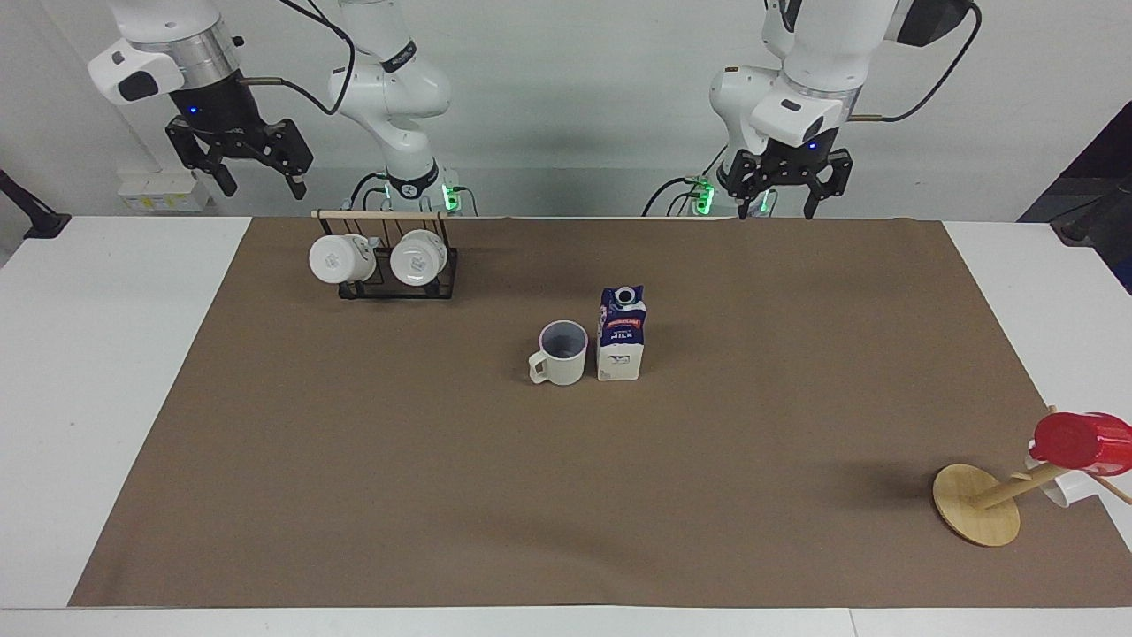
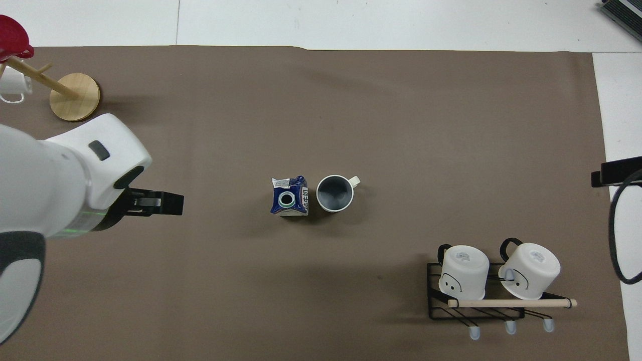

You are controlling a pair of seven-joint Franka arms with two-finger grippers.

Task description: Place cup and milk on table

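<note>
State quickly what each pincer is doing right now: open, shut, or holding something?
Left pincer: open, holding nothing, raised at the robots' edge of the table.
Right pincer: open, holding nothing, raised near the wall.

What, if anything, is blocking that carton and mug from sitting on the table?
Nothing visible: the milk carton and the cup already stand side by side on the table, and the left gripper and right gripper hang raised above its robot-side edge.

Matt cup (image 1: 562,352); paper-like brown sheet (image 1: 442,460)
</note>
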